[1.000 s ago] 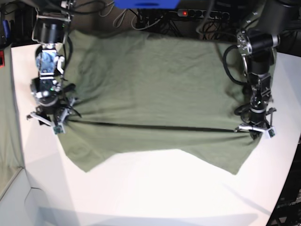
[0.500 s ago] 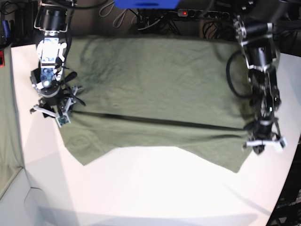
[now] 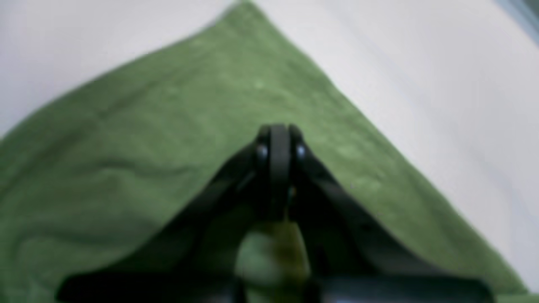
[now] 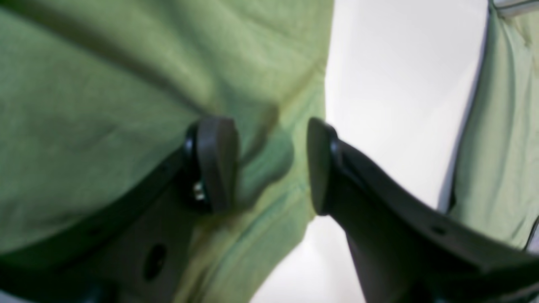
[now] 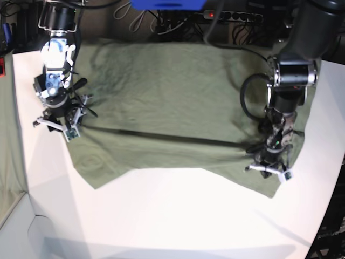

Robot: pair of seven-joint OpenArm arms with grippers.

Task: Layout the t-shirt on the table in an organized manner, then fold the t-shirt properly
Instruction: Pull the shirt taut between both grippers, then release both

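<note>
The olive-green t-shirt (image 5: 172, 97) lies spread across the back of the white table (image 5: 178, 221), with a long crease running between my two grippers. My left gripper (image 5: 267, 170) is low over the shirt's front right part. In the left wrist view its jaws (image 3: 276, 141) are pressed together above a pointed corner of the t-shirt (image 3: 168, 126), and a small bunch of green cloth shows between the finger bases. My right gripper (image 5: 58, 127) is at the shirt's left edge. Its fingers (image 4: 217, 162) stand apart around a low bump of the t-shirt (image 4: 105, 105) without pinching it.
A pale grey-green cloth strip (image 4: 497, 126) hangs just past the table's left edge (image 5: 8, 135). Cables and a power strip (image 5: 226, 15) lie on the dark floor behind the table. The table's curved edge (image 5: 329, 205) runs close to the left arm.
My left gripper has slid inward along the shirt's front from near the right edge. My right gripper has drawn back slightly toward the rear. The crease has slackened.
</note>
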